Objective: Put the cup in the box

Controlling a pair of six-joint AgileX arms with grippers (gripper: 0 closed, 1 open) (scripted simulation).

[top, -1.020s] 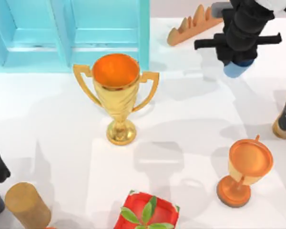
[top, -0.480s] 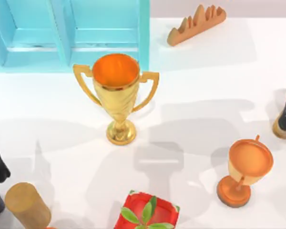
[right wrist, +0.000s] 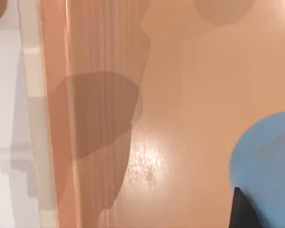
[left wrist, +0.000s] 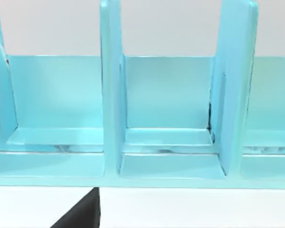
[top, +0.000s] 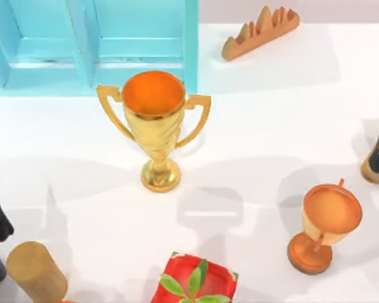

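Cup (right wrist: 268,161) close under right wrist, orientation unclear.

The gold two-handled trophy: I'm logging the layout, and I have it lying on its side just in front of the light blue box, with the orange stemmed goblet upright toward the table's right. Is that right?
Not quite. The gold two-handled trophy stands upright on its base, not on its side; the top view shows its open mouth facing up. It is just in front of the light blue box, and the orange stemmed goblet is upright toward the table's right.

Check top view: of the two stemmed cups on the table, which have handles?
The gold trophy, standing just in front of the blue box, has two side handles. The orange goblet near the table's right edge has two small ones too.
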